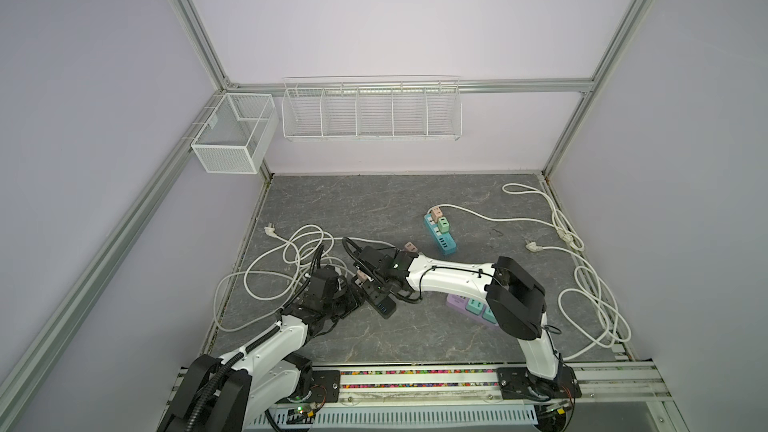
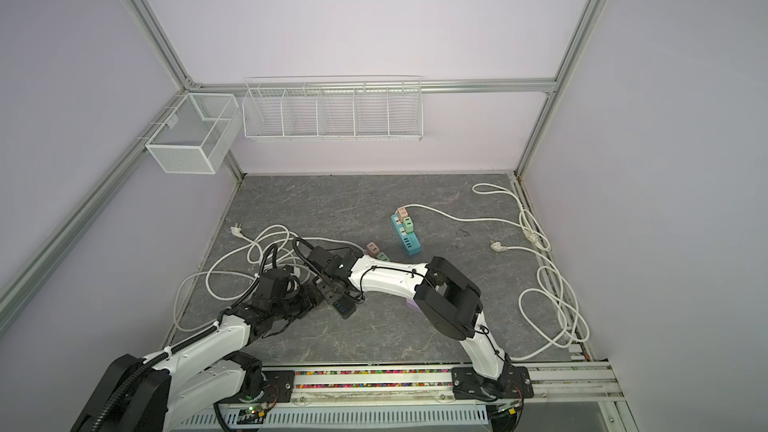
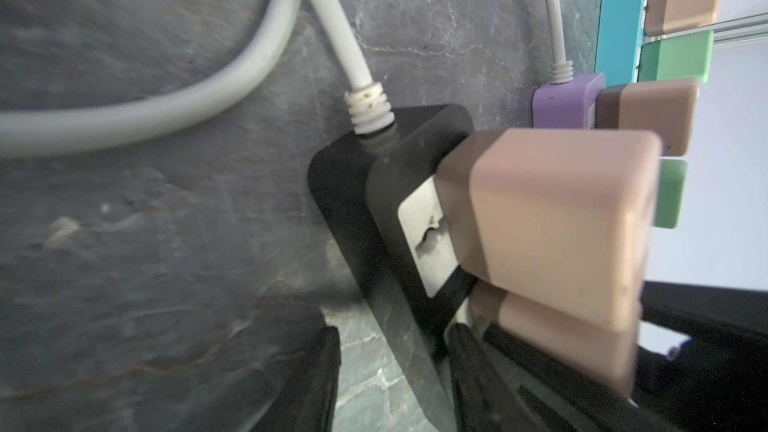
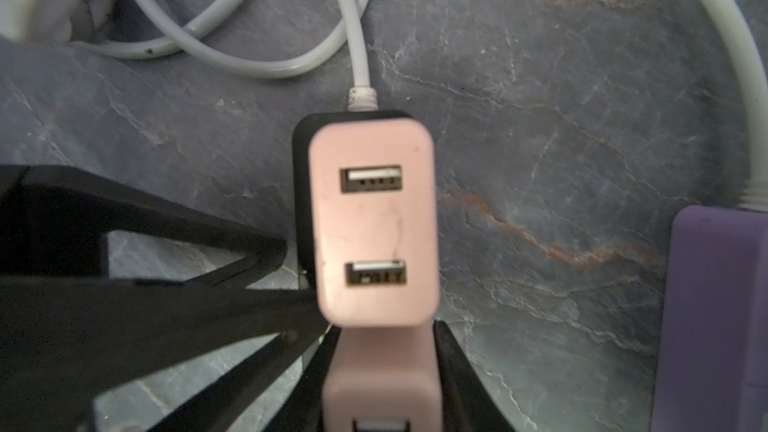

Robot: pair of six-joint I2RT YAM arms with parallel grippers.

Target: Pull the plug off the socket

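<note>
Right pincer (image 4: 384,347) pinches the pink plug (image 4: 382,388): grasp likely made. Next, pull straight off the black strip (image 1: 384,307) beneath it. Left pincer (image 3: 388,347) grip: cannot tell.

On the table (image 1: 374,201), a power strip (image 1: 381,306) lay left of the middle, carrying an end plug (image 4: 374,226) and a second plug (image 4: 380,376) just beside it, a second strip (image 1: 453,303) lay to its right, a third strip (image 1: 440,238) lay farther behind, a left cable (image 1: 291,251) was coiled by the left edge and a right cable (image 1: 590,284) by the right edge.
</note>
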